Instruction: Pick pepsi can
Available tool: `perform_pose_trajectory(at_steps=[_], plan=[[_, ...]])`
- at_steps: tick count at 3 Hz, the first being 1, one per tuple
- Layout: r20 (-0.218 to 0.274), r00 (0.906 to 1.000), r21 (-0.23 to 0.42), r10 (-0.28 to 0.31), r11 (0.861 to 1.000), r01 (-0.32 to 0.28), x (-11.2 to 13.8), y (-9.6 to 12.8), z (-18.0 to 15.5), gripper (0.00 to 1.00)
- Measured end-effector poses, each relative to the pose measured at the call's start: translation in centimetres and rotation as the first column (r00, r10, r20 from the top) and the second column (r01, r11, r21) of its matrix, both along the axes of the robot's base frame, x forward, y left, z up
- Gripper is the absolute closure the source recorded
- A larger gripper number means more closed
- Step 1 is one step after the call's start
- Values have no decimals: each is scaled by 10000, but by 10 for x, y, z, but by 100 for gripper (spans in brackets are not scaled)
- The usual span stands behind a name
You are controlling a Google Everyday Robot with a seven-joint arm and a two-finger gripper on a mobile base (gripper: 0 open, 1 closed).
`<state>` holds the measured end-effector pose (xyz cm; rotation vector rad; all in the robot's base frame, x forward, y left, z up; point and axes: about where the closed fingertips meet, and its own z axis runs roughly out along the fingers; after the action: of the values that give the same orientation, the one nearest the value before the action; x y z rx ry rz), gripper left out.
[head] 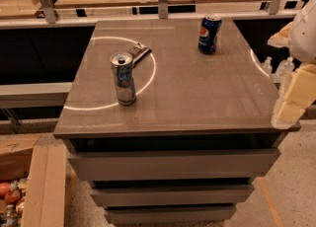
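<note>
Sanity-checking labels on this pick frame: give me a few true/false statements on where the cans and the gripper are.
1. The pepsi can stands upright toward the far right of the table. True.
2. The gripper is closed around the pepsi can. False: the gripper is at the right edge of the view, by the table's near right corner, well apart from the can.
3. The silver can lies on its side. False: it stands upright, toward the front left of the table.
4. A dark flat packet lies on the table just behind the silver can. True.
5. The two cans touch. False: open tabletop separates them.
</note>
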<state>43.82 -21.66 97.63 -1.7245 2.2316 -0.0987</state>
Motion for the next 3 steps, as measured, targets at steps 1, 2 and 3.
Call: perform_pose_trajectory(at_steps=[1,2,3], plan=[[2,10000,0,0,10000,0,0,0,0,0],[169,9998,297,-78,9995,73,2,0,2,0],[300,9962,1295,-812,9886,766,8,-16,-14,0]])
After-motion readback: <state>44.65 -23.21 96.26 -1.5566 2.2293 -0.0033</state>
